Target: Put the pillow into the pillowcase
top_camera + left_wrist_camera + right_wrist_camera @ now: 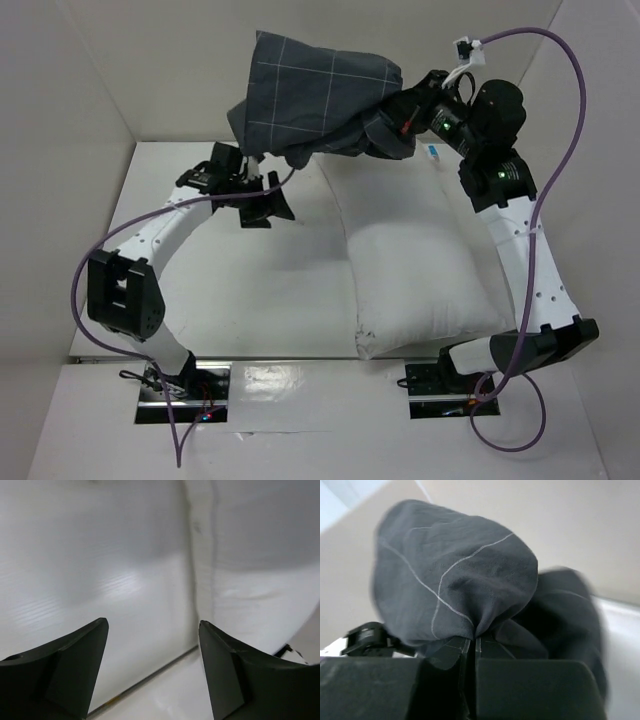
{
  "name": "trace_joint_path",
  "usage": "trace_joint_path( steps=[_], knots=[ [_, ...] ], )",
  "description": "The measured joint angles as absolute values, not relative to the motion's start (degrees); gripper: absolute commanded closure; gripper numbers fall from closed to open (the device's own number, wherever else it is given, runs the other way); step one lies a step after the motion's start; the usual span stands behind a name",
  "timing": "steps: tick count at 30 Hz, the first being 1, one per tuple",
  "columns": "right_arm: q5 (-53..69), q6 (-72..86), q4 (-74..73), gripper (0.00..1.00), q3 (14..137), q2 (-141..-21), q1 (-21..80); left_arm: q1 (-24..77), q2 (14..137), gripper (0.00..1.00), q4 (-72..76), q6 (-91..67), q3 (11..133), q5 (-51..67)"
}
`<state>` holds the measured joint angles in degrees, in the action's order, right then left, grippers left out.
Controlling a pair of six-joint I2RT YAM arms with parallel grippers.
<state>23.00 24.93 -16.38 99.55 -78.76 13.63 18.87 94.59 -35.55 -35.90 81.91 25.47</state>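
White walls (180, 60) close in the table (250, 300) on the left, far and right sides, so the work area is a shallow box open only toward the arm bases. The pillow (420, 270) lies flat on the right half of the table. Its long left edge runs from the far end down to a near-left corner with a few dark specks, and that corner reaches over the table's front rim between the two bases. A broad strip of table shows between the pillow's left edge and the curved left arm.

The pillowcase (310, 95) hangs in the air over the far part of the table, bunched into a loose bundle with its grid lines showing. Its lower folds droop above the pillow's far-left corner; whether they touch the pillow cannot be told. The right gripper (388, 135) is clenched on a gathered fold at the case's right end. In the right wrist view its fingers (445, 655) press together with dark cloth pinched between them.

The left gripper (268, 203) sits just below the hanging case and just left of the pillow's far-left corner. Its jaws stand released and wide, with nothing between them. Its wrist view shows the pillow's seamed edge straight ahead.

A purple cable (560, 150) loops high along the right wall.
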Motion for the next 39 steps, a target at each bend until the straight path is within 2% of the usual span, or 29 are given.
trace_joint_path(
  steps=[4,10,11,13,15,18,20,22,23,24,27,29,32,36,37,38,39],
  knots=[
    [26.41,28.73,-8.82,1.00,96.86,-78.15,14.26,11.88,93.67,0.20,-38.68,-33.26,77.71,22.41],
    [30.74,30.59,-4.29,1.00,94.76,-84.16,21.80,-2.09,94.45,0.18,-42.48,-34.33,71.59,20.84],
    [31.09,30.41,-4.54,0.73,94.52,-86.28,24.01,-4.89,94.26,0.17,-42.52,-34.94,70.96,20.58],
    [31.59,29.65,-6.42,0.39,94.06,-91.07,28.73,-8.93,93.91,0.17,-42.87,-36.51,70.65,18.87],
    [30.61,26.94,-11.49,0.24,95.29,-96.09,33.61,-13.15,92.40,0.15,-42.87,-37.85,71.35,17.37],
    [25.23,21.63,-22.52,0.15,99.42,-101.69,40.18,-13.52,90.11,0.14,-42.65,-38.94,74.35,17.08],
    [20.99,19.00,-27.97,0.15,100.99,-101.75,42.65,-11.92,88.86,0.14,-41.93,-39.05,77.41,17.23],
    [16.40,17.37,-30.50,0.37,101.03,-99.09,42.39,-9.63,87.92,0.11,-41.15,-38.63,80.23,17.69],
    [13.04,17.12,-31.44,0.43,100.90,-97.10,41.12,-8.08,87.48,0.11,-40.64,-37.71,81.45,17.67],
    [9.47,17.26,-32.12,0.40,100.66,-94.61,39.05,-6.17,87.07,0.10,-40.36,-37.28,82.41,17.04],
    [0.01,18.13,-34.15,0.06,100.01,-87.61,30.15,0.86,85.56,0.10,-40.91,-34.50,84.12,13.98],
    [-5.80,18.26,-36.40,0.00,99.53,-84.40,24.47,5.56,84.36,0.10,-42.06,-33.06,83.99,13.08],
    [-11.07,18.39,-39.92,0.00,95.33,-81.45,21.58,11.57,81.25,0.10,-42.74,-31.70,80.14,13.26],
    [-9.63,19.07,-42.46,0.00,82.72,-80.68,21.93,17.89,77.21,0.10,-43.13,-31.90,71.11,14.15],
    [-8.67,19.53,-42.76,0.05,79.02,-81.21,21.98,18.68,77.08,0.10,-43.48,-31.94,69.82,14.26],
    [-8.01,19.81,-42.81,0.20,75.29,-81.67,21.98,19.14,77.10,0.11,-43.77,-31.99,68.97,14.22],
    [-8.03,20.12,-42.74,0.75,72.36,-82.13,21.98,19.35,77.19,0.11,-43.92,-32.05,68.45,14.24]
  ],
)
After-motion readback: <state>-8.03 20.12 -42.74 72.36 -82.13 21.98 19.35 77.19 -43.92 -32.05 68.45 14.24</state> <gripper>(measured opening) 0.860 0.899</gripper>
